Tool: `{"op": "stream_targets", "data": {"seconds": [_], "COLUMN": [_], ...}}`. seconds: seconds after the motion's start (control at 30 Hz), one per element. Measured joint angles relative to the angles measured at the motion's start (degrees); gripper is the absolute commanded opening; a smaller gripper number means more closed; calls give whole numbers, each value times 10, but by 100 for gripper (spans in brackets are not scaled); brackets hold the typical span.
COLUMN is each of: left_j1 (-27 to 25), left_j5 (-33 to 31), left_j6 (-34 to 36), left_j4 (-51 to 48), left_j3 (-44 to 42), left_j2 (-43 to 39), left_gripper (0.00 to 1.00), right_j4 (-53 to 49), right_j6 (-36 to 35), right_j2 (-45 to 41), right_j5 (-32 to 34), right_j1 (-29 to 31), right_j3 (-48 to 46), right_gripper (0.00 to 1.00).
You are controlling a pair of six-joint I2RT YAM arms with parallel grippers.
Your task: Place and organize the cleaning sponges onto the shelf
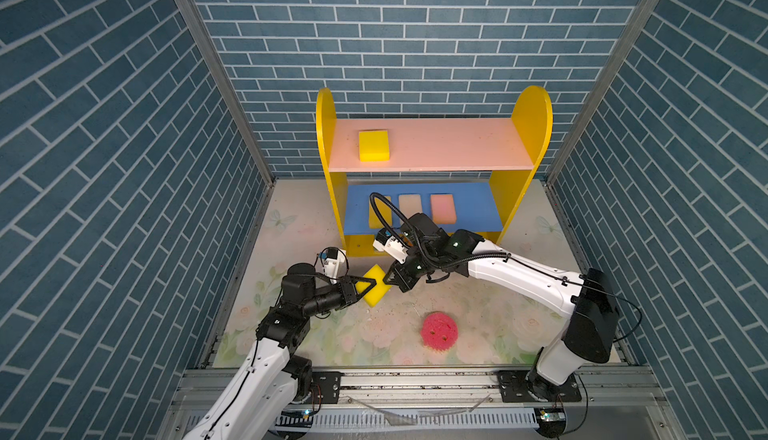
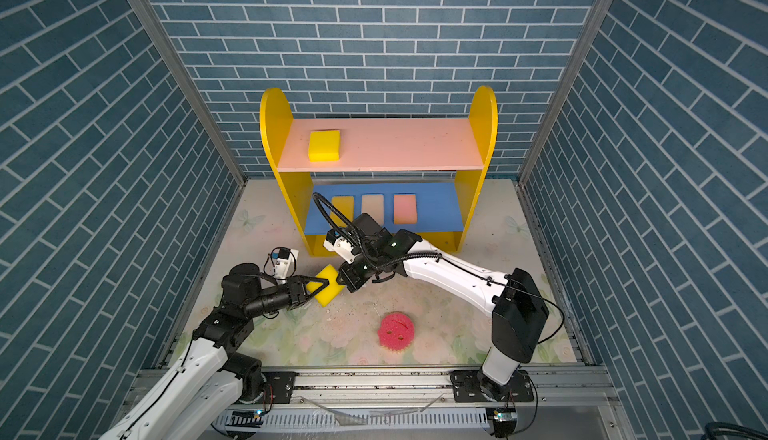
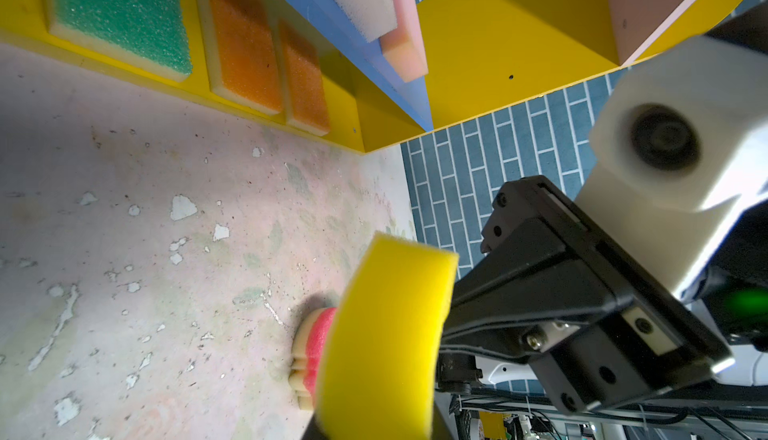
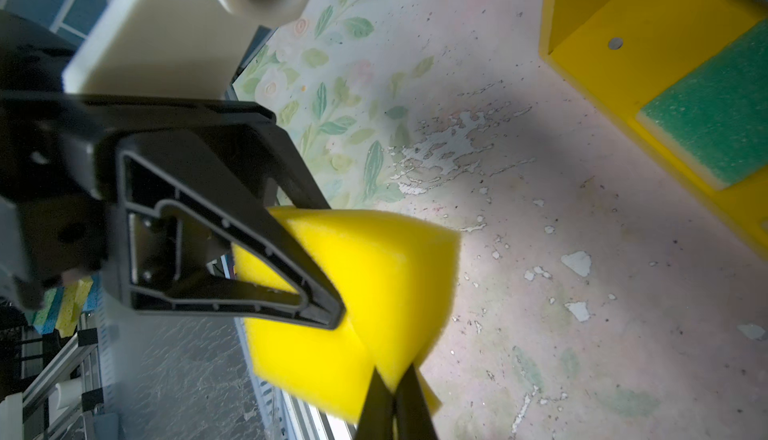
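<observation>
Basically mid-handover: your left gripper (image 1: 372, 283) and right gripper (image 1: 388, 280) both pinched the yellow rectangular foam sponge (image 1: 378, 293); next probably called for right letting go, then shelving.

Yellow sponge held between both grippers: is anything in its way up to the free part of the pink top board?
Yes. The right gripper pinches a corner of the yellow sponge while the left gripper clamps it, and the right arm crosses the shelf's lower front. The pink board itself looks bare there.
</observation>
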Motion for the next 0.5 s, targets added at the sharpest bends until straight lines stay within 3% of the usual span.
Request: {"op": "stream_targets", "data": {"seconds": [0.13, 0.37, 0.5], "left_j1": [0, 0, 0], "left_j5": [-30, -95, -130], "left_j6": [-20, -52, -69], "left_j4": [34, 139, 209], "left_j3": [0, 1, 7], "left_j2": [-2, -5, 1], "left_gripper": [0, 0, 0], "right_j4": [85, 302, 385], "right_j6": [56, 211, 279], "right_j2": [-44, -203, -221], "right_j5": [32, 127, 183], "right_j1": [-9, -12, 3], "right_j3": [-69, -280, -329], "right_gripper": [30, 38, 39]}}
